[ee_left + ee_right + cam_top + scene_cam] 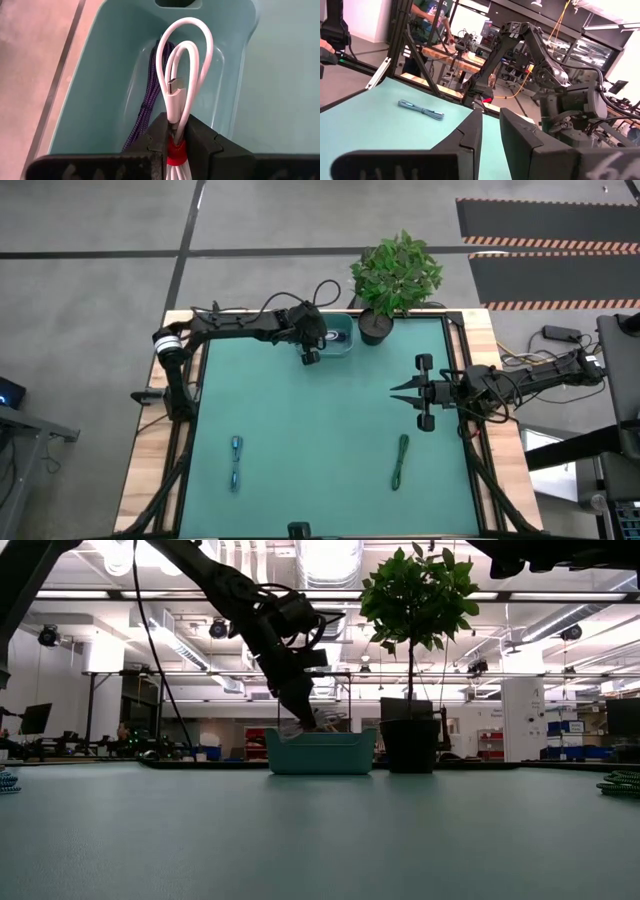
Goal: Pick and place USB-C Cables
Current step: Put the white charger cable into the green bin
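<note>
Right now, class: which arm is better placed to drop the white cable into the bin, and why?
Left. Its pincer is shut on the white cable, right over the teal bin. The right pincer waits empty over the mat, far from the bin.

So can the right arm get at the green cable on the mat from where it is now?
Probably yes: the right gripper hovers part open high over the mat, a short way from the green cable, with bare mat between and nothing nearby.
</note>
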Controlling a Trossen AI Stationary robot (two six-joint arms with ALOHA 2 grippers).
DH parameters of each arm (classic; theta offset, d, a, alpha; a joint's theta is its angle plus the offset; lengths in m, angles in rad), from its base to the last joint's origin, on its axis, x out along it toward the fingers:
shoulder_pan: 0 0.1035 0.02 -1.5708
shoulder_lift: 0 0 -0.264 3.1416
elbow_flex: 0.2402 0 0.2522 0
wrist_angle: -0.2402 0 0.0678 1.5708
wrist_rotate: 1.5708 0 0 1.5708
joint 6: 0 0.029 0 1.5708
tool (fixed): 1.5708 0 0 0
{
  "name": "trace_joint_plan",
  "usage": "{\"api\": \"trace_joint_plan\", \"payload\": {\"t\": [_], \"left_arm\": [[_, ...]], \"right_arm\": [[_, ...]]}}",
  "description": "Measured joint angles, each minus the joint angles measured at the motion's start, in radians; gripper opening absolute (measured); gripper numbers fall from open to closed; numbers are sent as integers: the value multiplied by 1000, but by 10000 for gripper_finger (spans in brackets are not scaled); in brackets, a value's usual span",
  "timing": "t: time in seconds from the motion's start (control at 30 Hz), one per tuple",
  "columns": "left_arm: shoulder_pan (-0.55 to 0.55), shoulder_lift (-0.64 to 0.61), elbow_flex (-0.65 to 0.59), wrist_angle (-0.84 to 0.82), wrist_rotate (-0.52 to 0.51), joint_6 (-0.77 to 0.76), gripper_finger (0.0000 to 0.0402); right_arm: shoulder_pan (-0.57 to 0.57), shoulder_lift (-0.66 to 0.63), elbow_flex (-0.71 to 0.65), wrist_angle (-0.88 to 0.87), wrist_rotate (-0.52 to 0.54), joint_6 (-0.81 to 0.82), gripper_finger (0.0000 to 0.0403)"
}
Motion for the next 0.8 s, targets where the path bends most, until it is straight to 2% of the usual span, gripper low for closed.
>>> {"api": "trace_joint_plan", "payload": {"t": [0.8], "left_arm": [[1, 2, -5, 12, -1, -1, 27]], "right_arm": [[0, 0, 0, 0, 0, 0, 59]]}}
